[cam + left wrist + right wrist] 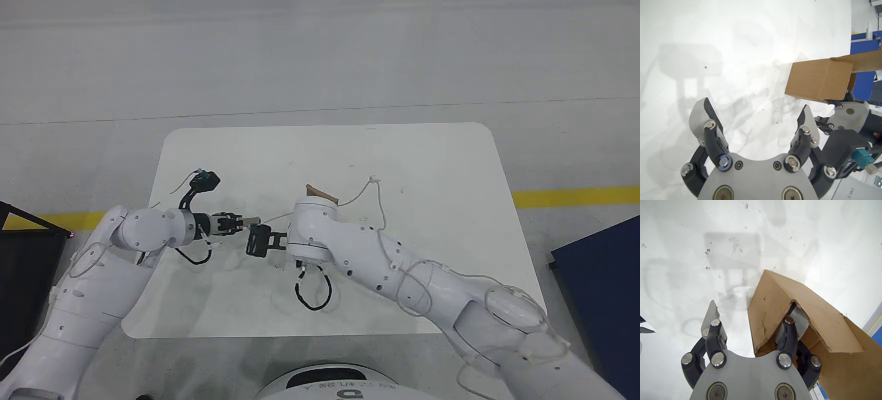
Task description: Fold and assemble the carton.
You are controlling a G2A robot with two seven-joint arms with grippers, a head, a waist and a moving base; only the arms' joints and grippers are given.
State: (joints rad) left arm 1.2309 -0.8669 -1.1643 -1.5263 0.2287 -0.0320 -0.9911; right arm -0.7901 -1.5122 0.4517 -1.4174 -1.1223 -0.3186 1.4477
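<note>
1. Where the two arms meet over the middle of the table (420, 160), the left gripper (755, 106) is held just above the white top, its jaws spread wide with nothing between them.
2. The right gripper (753, 306) is likewise released. One finger (789, 328) is tucked under a torn flap inside the carton (772, 291), and the other (711, 313) stands clear of the outer wall, so the wall is straddled but not pinched.
3. The carton, of brown corrugated board, is propped on that inner finger, at the right gripper. Whether its lower edge touches the table cannot be told. It is judged only part formed, with flaps loose.
4. The board is judged light, and fairly stiff across a panel but weak at its creases. A crumpled corner and a ragged tear are seen beside the inner finger, so further tearing is to be expected there under load.
5. The surface is judged dry and matt, and unlikely to slip against the ribbed pads (712, 111).
6. Hold is best taken on a sound panel edge close to a scored fold, away from the tear, with the wall pinched flat between both pads. Loose flaps are better pushed than gripped.
7. Beyond the carton, the table top is marked by small scuffs.
</note>
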